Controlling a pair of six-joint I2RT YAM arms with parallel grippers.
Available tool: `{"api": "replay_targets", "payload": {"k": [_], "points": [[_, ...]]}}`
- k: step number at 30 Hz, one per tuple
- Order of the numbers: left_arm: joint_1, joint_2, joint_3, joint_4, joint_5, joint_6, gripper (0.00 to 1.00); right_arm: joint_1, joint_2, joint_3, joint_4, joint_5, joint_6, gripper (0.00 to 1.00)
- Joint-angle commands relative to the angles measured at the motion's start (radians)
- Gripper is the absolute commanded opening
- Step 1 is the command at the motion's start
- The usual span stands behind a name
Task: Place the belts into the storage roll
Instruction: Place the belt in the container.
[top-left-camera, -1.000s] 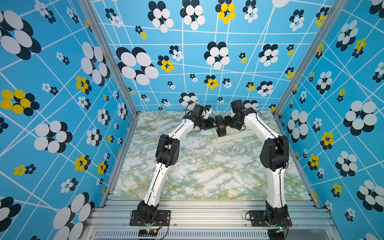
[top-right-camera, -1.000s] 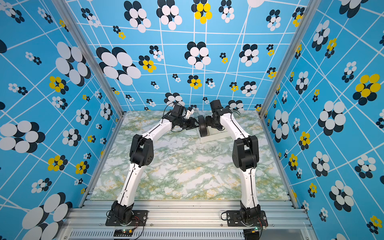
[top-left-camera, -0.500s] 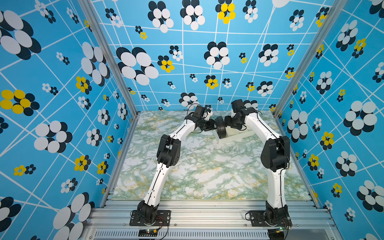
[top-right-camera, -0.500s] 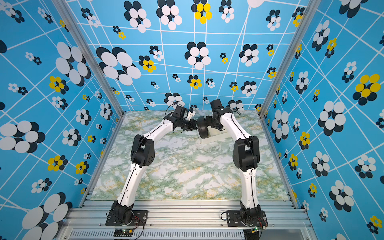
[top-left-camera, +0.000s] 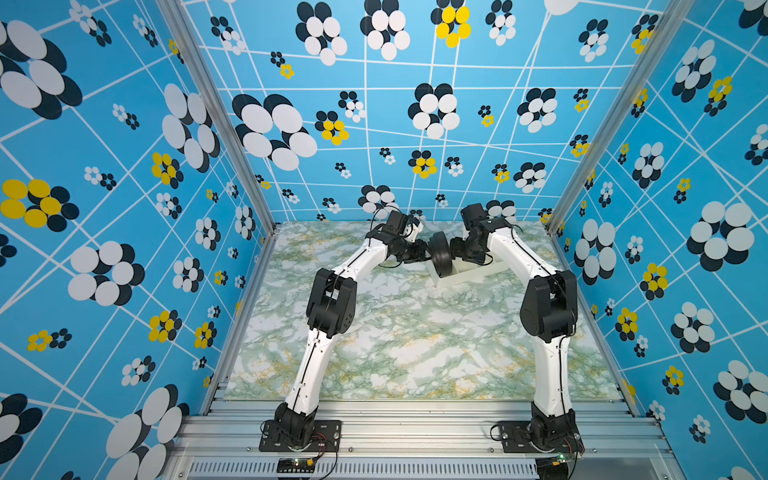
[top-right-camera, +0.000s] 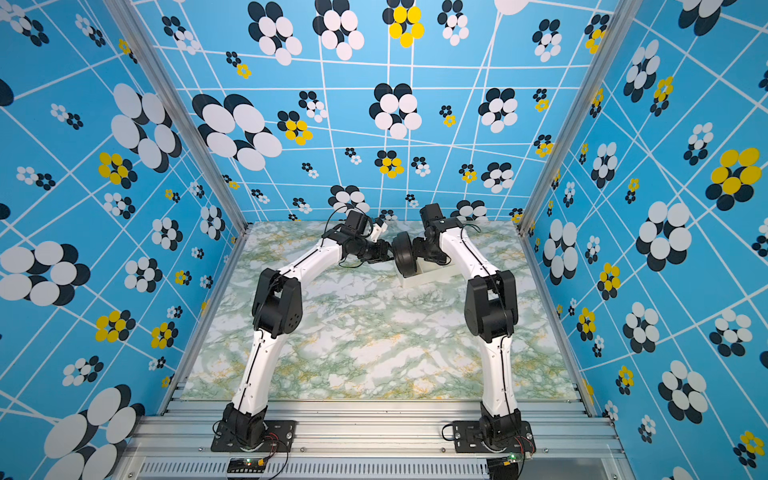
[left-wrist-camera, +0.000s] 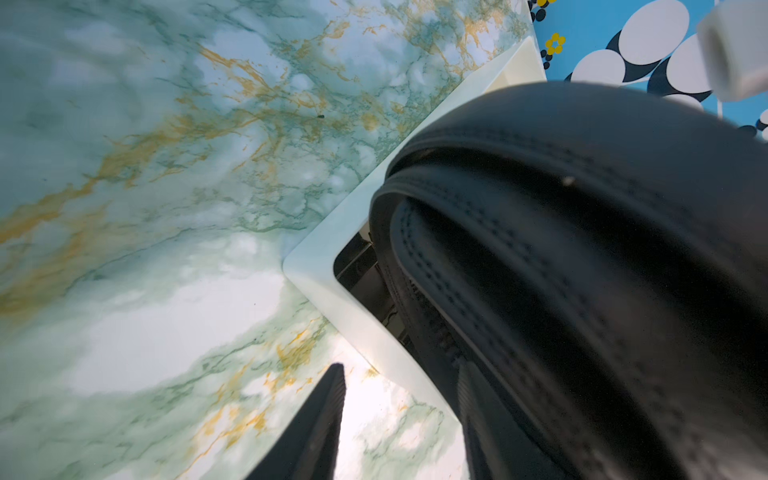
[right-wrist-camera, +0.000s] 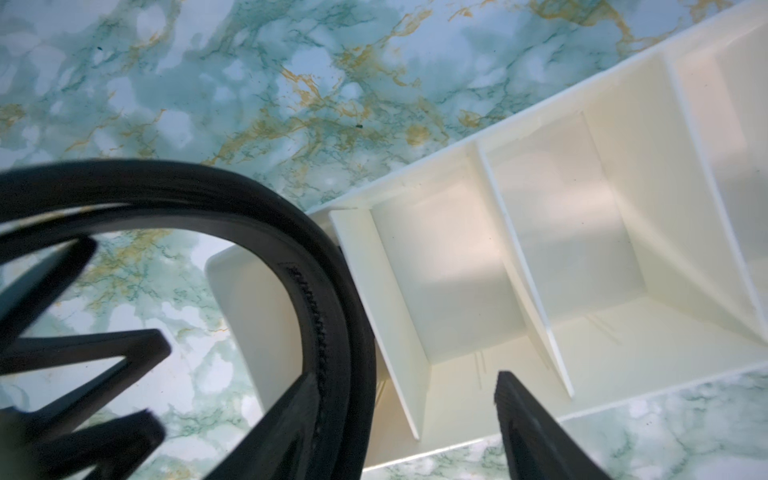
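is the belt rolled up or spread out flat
Rolled up. The belt is a coil standing on edge, its stitched layers stacked in the left wrist view, lower part dipping into the end compartment of the tray.

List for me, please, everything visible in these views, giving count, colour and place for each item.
belt: one, black, coiled upright at the tray's end compartment, between the grippers
tray: one, cream-white, partitioned, far side of table
table: one, green-gold marble, cell floor
walls: three, blue with flower print, around the table
frame rail: one, silver, front edge
left arm: one, white and black, front left base
right arm: one, white and black, front right base
left gripper: one, black, beside the coil, grip unclear
right gripper: one, black, open, over the tray beside the coil
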Motion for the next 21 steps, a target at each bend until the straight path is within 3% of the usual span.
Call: {"api": "replay_targets", "payload": {"k": [1,21], "points": [[0.013,-0.056,-0.021,-0.006,-0.014,0.028,0.48,-0.003,-0.024,-0.021,-0.020,0.053,-0.012,0.71],[0.005,-0.034,0.032,-0.013,0.013,0.012,0.48,0.069,0.061,-0.002,-0.060,0.018,-0.039,0.67]]}}
